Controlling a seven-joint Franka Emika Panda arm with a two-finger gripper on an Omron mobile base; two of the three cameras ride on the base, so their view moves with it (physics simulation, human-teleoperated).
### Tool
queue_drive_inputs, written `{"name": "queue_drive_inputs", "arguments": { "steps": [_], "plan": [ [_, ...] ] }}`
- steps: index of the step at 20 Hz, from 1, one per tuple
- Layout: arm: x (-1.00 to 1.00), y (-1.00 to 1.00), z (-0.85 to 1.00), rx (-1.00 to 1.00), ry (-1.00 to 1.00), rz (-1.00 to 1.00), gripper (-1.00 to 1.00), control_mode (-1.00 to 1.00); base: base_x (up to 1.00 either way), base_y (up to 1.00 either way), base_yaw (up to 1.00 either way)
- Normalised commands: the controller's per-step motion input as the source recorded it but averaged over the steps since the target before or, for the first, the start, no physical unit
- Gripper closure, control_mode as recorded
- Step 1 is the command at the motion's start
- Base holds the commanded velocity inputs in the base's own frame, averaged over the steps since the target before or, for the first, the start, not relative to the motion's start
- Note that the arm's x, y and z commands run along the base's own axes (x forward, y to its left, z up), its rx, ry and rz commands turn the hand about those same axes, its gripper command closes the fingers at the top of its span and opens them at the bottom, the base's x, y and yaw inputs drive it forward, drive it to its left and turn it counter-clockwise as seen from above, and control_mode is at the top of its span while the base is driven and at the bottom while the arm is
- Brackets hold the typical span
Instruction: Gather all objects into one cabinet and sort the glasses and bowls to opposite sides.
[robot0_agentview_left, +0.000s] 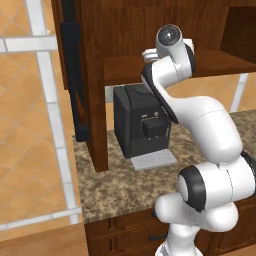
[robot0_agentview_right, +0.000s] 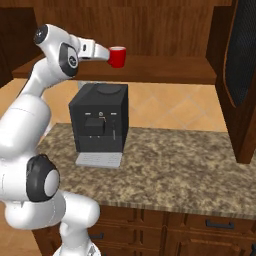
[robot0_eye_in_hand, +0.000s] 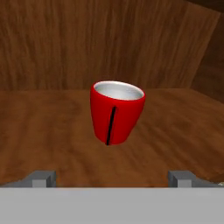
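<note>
Long open shelf (robot0_agentview_right: 165, 70) of dark brown wood above the table (robot0_agentview_right: 175, 165), bare plank to either side of a single red cup (robot0_agentview_right: 117, 56); cup interior pale grey and apparently holding nothing, as seen from the hand view, red cup (robot0_eye_in_hand: 117, 112).

Cup upright, directly ahead of the tool (robot0_agentview_right: 106, 53) in the right base view, near the middle of the shelf and toward its front edge; cup seen against the plank, but cannot tell whether resting on it or just above it. In the hand view, centred between the two finger tips (robot0_eye_in_hand: 40, 178), well apart from both; tool spread wide, gripping nothing; a thin dark vertical line down the cup's near side.

Below the shelf, a black coffee machine (robot0_agentview_right: 99, 117) on the granite table, near the table's left end in the right base view, with a grey drip tray (robot0_agentview_right: 99, 159) at its foot toward the front edge; not in the tool's line to the cup. Tall dark-wood cupboard (robot0_agentview_left: 92, 75) with a black vertical handle (robot0_agentview_left: 75, 70) at the table's left end in the left base view; another dark cupboard side (robot0_agentview_right: 240, 75) at the right end in the right base view. Wooden back wall (robot0_eye_in_hand: 109, 43) behind the shelf, close behind the cup.
</note>
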Motion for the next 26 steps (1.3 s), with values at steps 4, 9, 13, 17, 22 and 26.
{"name": "queue_drive_inputs", "arguments": {
  "steps": [4,9,13,17,22,26],
  "plan": [
    [0.72,0.00,-0.02,0.00,-0.14,0.00,-1.00,-1.00,0.00,0.00,0.00],
    [0.07,0.00,0.00,0.00,0.00,0.00,-1.00,-1.00,0.00,0.00,0.00],
    [0.19,-0.04,0.00,0.00,0.00,-0.04,-1.00,-1.00,0.00,0.00,0.00],
    [0.21,-0.15,0.00,0.00,0.00,-0.07,-1.00,-1.00,0.00,0.00,0.00],
    [0.01,-0.08,0.00,0.00,0.00,0.00,-1.00,-1.00,0.00,0.00,0.00],
    [0.01,-0.05,0.00,0.00,0.00,0.00,-1.00,-1.00,0.00,0.00,0.00]
  ]
}}
